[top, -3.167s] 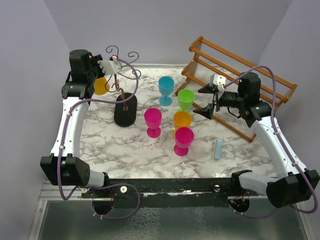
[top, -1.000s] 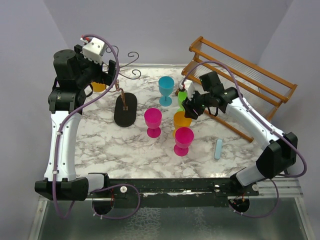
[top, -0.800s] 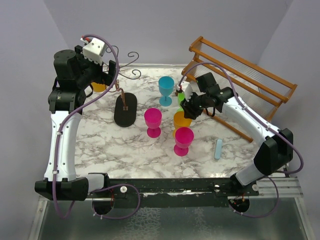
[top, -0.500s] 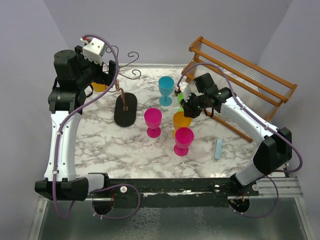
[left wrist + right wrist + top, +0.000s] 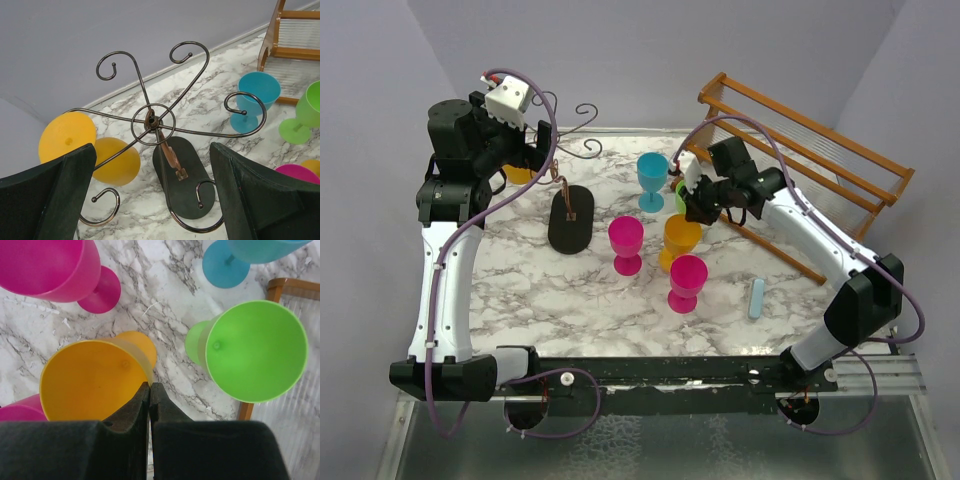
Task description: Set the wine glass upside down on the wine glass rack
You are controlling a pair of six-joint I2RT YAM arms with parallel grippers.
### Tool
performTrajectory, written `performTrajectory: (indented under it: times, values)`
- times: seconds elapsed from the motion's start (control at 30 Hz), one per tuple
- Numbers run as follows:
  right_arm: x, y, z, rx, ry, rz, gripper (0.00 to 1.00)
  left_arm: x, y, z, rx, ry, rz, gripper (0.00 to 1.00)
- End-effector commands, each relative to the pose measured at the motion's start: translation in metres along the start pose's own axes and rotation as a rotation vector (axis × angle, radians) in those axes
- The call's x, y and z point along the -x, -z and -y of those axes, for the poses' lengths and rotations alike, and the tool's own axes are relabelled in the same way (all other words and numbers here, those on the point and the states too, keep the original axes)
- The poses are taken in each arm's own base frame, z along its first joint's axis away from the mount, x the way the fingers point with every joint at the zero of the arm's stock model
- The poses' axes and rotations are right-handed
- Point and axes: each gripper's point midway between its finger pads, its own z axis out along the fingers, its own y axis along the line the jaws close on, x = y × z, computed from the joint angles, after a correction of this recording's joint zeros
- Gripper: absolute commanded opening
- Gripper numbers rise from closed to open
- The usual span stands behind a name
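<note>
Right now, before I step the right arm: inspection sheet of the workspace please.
Surface: marbled tabletop, no spills seen.
Job's things: wire rack upright on its black base; hung orange glass upside down on one arm; held orange glass among the others, bowl up.
Clutter: pink glasses, blue glass, green glass, all upright; wooden rack far right; light-blue item lying near right.
Hands: left hand open above the wire rack; right hand shut on the held orange glass's rim.
Cables: purple cables loop off both arms; left loop passes close by the wire rack.
Surroundings: plain walls, nothing else seen.
</note>
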Motion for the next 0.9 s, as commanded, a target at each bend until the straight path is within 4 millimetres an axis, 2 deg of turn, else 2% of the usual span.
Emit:
performTrajectory:
  times: [0.0,0.17,0.33,0.57,0.7,0.87]
  values:
    - [0.035,0.019,0.005,-0.037,0.039,0.094,0.01,0.004,0.005,-0.005,0.033,0.003,0.009,0.99]
    - [0.051,0.036,0.005,-0.054,0.060,0.135,0.01,0.005,0.004,-0.007,0.045,0.005,0.008,0.99]
    - [0.075,0.064,0.002,-0.077,0.084,0.223,0.01,0.004,0.003,-0.004,0.025,0.004,0.009,0.99]
    - [0.108,0.112,0.001,-0.153,0.151,0.353,0.01,0.010,0.000,0.002,0.001,0.066,0.032,0.99]
    - [0.131,0.145,-0.004,-0.192,0.214,0.464,0.01,0.014,0.002,0.007,-0.018,0.091,0.045,0.96]
    - [0.170,0.191,-0.007,-0.250,0.251,0.617,0.01,0.030,0.002,0.028,-0.124,0.173,0.092,0.92]
